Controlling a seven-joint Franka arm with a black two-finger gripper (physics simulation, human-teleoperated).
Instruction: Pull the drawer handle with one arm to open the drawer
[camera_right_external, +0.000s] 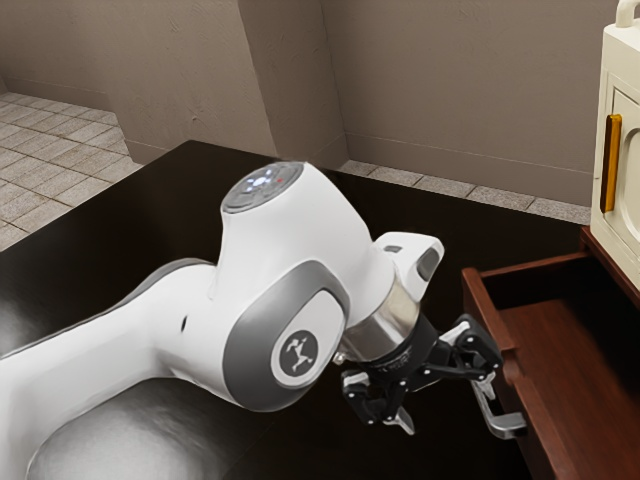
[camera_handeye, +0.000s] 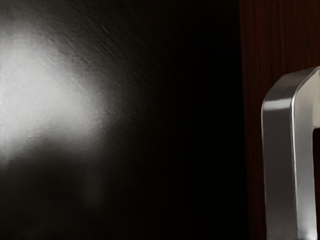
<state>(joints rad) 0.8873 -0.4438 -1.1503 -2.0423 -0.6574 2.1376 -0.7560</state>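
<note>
Just beside my gripper (camera_right_external: 450, 411) I see the silver, bar-shaped handle (camera_right_external: 509, 427) of the reddish-brown drawer (camera_right_external: 538, 410), standing open.

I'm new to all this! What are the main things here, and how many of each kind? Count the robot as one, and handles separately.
Robot arm: 1
Table: 1
Drawer: 1
Cream box: 1
Handles: 2 (silver handle on the drawer, orange handle on the box)
Total: 6
</note>
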